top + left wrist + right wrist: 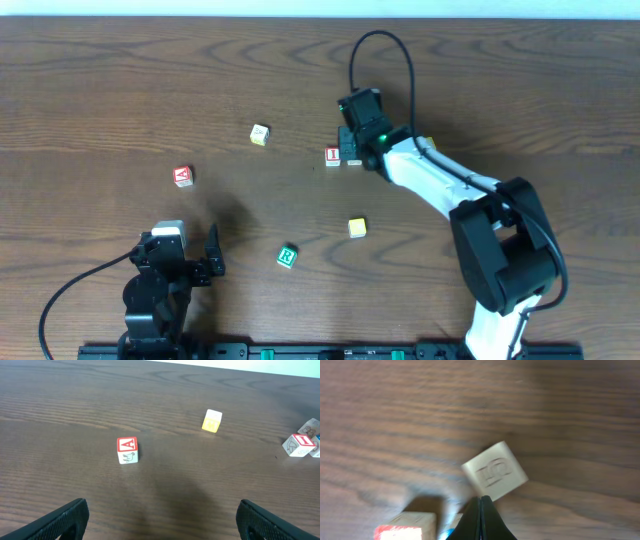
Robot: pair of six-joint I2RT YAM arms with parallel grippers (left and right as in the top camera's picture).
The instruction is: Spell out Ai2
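Observation:
A red-topped "A" block lies at the left; it also shows in the left wrist view. A red "I" block lies mid-table and also shows in the left wrist view. My right gripper is shut and empty right beside it. In the right wrist view its closed tips touch the near edge of a pale block with an engraved mark, with a red-topped block at lower left. My left gripper is open and empty, short of the "A" block.
A pale yellow block lies up the middle and also shows in the left wrist view. A green block and a yellow block lie nearer the front. Another block sits behind the "I" block.

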